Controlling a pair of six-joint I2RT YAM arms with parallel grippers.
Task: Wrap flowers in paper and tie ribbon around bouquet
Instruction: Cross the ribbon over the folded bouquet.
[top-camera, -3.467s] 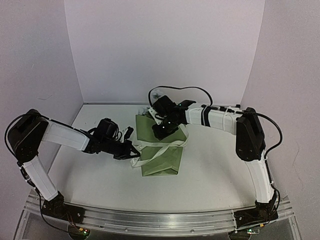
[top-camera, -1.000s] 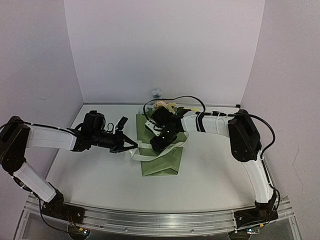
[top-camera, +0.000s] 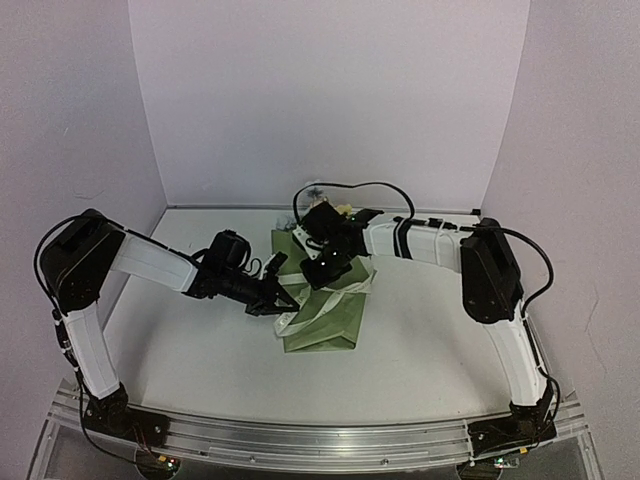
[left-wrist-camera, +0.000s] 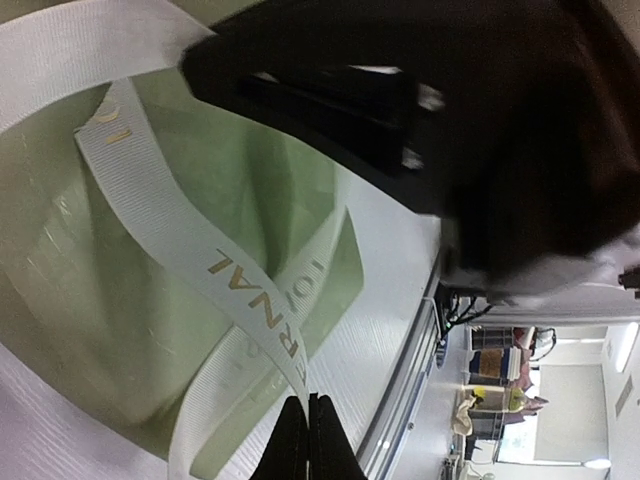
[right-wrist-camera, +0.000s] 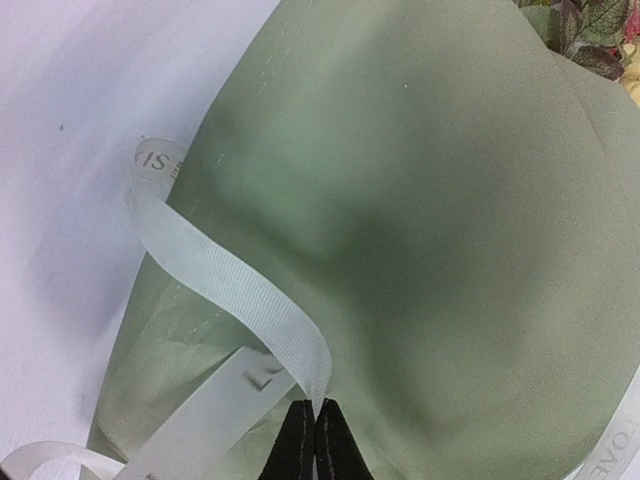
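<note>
The bouquet lies mid-table as an olive-green paper (top-camera: 325, 325) cone, with the flowers (top-camera: 341, 210) poking out at its far end. The cream ribbon (top-camera: 300, 320) with printed letters loops over the paper. My left gripper (top-camera: 290, 301) is at the cone's left edge, shut on one stretch of ribbon (left-wrist-camera: 210, 262) at its tips (left-wrist-camera: 308, 402). My right gripper (top-camera: 326, 272) hovers over the cone's upper middle, shut on a raised fold of ribbon (right-wrist-camera: 235, 275) at its tips (right-wrist-camera: 315, 408). Paper (right-wrist-camera: 430, 200) fills the right wrist view, with dark leaves (right-wrist-camera: 590, 30) at the top corner.
The white table (top-camera: 190, 350) is boxed by pale walls at the left, back and right. The metal rail (top-camera: 300, 440) with both arm bases runs along the near edge. The right arm's dark wrist (left-wrist-camera: 470, 120) hangs close above the left gripper.
My right gripper has closed onto a fold of ribbon above the paper. My left gripper, still holding ribbon, has moved right to the bouquet's left edge.
</note>
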